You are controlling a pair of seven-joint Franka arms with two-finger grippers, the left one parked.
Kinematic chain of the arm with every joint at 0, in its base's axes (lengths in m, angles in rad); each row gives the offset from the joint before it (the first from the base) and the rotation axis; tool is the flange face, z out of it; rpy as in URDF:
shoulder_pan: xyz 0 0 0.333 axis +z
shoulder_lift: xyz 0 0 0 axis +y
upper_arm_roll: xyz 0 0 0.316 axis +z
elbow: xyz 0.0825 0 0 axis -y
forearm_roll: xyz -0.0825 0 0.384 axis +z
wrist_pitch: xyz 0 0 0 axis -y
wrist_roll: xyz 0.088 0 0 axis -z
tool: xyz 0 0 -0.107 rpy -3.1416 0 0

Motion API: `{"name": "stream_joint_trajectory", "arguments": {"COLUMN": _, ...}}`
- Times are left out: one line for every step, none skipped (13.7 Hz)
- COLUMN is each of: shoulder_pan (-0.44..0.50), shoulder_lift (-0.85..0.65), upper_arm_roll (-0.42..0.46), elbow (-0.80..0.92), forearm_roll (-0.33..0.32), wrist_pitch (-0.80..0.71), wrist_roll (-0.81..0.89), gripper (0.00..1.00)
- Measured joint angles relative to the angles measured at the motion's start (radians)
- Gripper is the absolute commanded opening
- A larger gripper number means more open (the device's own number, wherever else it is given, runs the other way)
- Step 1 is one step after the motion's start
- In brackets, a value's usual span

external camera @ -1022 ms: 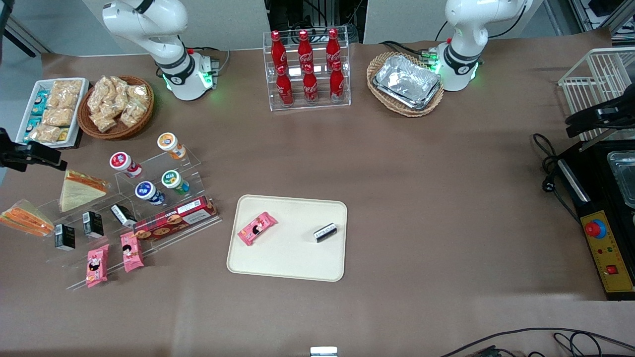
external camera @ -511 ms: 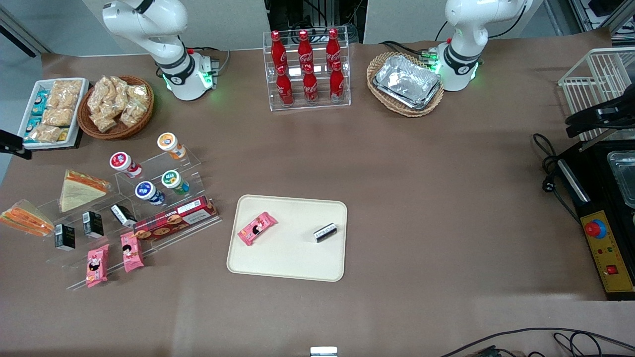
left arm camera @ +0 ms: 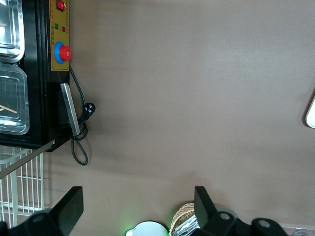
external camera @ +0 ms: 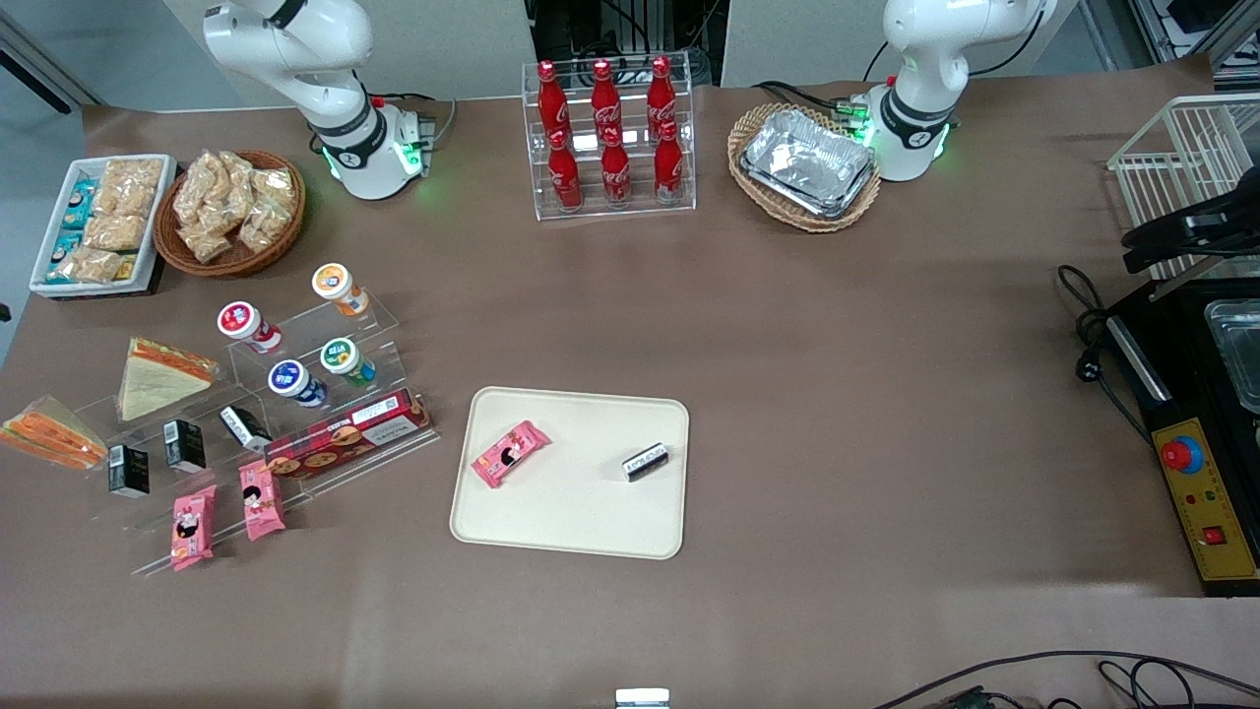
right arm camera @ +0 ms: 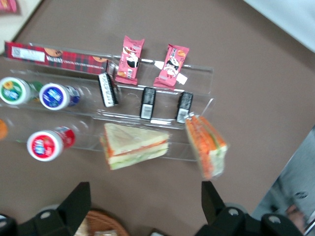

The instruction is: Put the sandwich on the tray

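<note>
Gripper [right arm camera: 145, 192]: jaws spread wide, holding nothing, drawn back off the rack [right arm camera: 162, 115] at the front view's left edge.

Sandwich [right arm camera: 206, 145]: lying on the rack's end, just beside the pale wedge [right arm camera: 135, 146]; at the front view's edge [external camera: 49, 433], well apart from the tray [external camera: 581, 517] at centre frame.

Step in hand, as judged: the retreat. Recommend centring over the orange wedge, not the pale one, closing lightly across its flat faces, then setting it on bare tray clear of the pink packet [external camera: 510, 453] and black box [external camera: 646, 461].

Claw [right arm camera: 145, 206] high — sandwich [right arm camera: 206, 145] unobstructed.
</note>
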Motion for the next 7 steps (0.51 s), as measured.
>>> {"name": "stream_joint_trajectory", "arguments": {"shoulder_pan": -0.004, "shoulder_lift": 0.012, "upper_arm_roll": -0.008, "elbow": 0.000, "forearm_roll": 0.000, "wrist_pitch": 0.026, "wrist_roll": -0.063, "gripper": 1.00}}
{"name": "stream_joint_trajectory", "arguments": {"shoulder_pan": -0.012, "shoulder_lift": 0.025, "upper_arm_roll": -0.012, "elbow": 0.000, "forearm_roll": 0.000, "wrist_pitch": 0.049, "wrist_roll": -0.116, "gripper": 1.00}}
{"name": "stream_joint_trajectory", "arguments": {"shoulder_pan": -0.022, "shoulder_lift": 0.040, "upper_arm_roll": -0.013, "elbow": -0.001, "forearm_roll": 0.004, "wrist_pitch": 0.068, "wrist_roll": -0.155, "gripper": 1.00}}
{"name": "stream_joint_trajectory", "arguments": {"shoulder_pan": -0.035, "shoulder_lift": 0.057, "upper_arm_roll": -0.013, "elbow": -0.001, "forearm_roll": 0.018, "wrist_pitch": 0.084, "wrist_roll": -0.194, "gripper": 1.00}}
{"name": "stream_joint_trajectory", "arguments": {"shoulder_pan": -0.049, "shoulder_lift": 0.075, "upper_arm_roll": -0.014, "elbow": -0.001, "forearm_roll": 0.035, "wrist_pitch": 0.102, "wrist_roll": -0.235, "gripper": 1.00}}
{"name": "stream_joint_trajectory", "arguments": {"shoulder_pan": -0.064, "shoulder_lift": 0.093, "upper_arm_roll": -0.014, "elbow": -0.002, "forearm_roll": 0.049, "wrist_pitch": 0.121, "wrist_roll": -0.272, "gripper": 1.00}}
{"name": "stream_joint_trajectory", "arguments": {"shoulder_pan": -0.079, "shoulder_lift": 0.111, "upper_arm_roll": -0.014, "elbow": -0.002, "forearm_roll": 0.061, "wrist_pitch": 0.140, "wrist_roll": -0.302, "gripper": 1.00}}
